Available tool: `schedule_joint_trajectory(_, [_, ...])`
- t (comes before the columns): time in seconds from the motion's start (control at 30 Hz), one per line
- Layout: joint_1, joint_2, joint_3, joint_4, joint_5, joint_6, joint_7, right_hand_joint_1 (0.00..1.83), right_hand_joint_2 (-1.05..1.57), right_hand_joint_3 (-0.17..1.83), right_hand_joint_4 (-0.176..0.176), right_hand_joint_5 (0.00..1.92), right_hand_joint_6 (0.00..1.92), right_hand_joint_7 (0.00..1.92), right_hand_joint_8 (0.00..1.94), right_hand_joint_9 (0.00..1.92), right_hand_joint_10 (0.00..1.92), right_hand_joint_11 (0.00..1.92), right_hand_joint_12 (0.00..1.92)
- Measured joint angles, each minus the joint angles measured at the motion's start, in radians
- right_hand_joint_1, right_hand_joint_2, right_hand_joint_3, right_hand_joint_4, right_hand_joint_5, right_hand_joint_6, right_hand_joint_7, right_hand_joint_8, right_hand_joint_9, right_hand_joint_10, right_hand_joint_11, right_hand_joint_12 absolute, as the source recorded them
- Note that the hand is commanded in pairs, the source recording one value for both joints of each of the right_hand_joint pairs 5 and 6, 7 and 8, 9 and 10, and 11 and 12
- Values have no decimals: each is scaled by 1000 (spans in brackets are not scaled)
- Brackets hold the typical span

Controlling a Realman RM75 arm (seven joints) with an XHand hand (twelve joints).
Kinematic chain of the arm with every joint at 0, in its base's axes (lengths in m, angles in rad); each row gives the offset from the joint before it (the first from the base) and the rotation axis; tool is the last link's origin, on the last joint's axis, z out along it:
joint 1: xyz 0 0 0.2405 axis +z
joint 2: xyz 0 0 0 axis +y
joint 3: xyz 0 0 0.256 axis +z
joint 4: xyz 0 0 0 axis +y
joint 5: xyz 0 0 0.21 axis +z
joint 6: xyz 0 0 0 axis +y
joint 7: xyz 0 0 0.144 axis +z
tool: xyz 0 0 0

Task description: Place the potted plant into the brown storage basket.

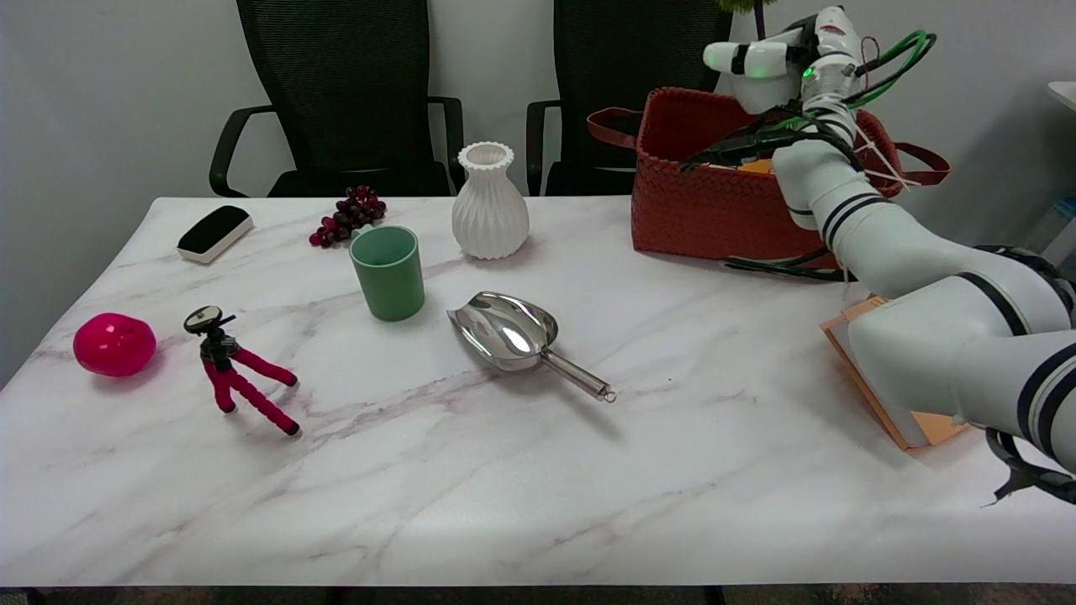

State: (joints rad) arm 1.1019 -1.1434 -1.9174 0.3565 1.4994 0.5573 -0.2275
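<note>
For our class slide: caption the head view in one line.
Right hand holds a potted plant above the brown basket on a cluttered table.

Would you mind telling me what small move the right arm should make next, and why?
Probably lower straight down. The right hand holds the white-potted plant above the brown woven storage basket, the pot's base seemingly at rim height, so a short descent should seat it before release.

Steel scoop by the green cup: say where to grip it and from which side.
Grip the steel scoop by its thin handle, which points toward the table's near right with bare tabletop around it. Come from above, fingers across the handle; the wide bowl is probably too broad and slick.
</note>
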Motion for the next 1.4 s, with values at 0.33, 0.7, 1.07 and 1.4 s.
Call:
schedule_joint_trajectory(0.33, [-23,37,0,-41,31,-2,-3,996,842,597,0,1273,1273,1920,1920,1806,1806,1920,1920])
schedule_joint_trajectory(0.7, [-46,86,-1,-63,64,1,-5,980,933,542,0,1331,1331,1920,1920,1848,1848,1920,1920])
schedule_joint_trajectory(1.07, [-60,120,-1,-82,78,4,-3,972,960,537,0,1345,1345,1920,1920,1869,1869,1920,1920])
schedule_joint_trajectory(1.4, [-68,134,-1,-96,84,4,-2,969,970,530,0,1343,1343,1920,1920,1862,1862,1920,1920])
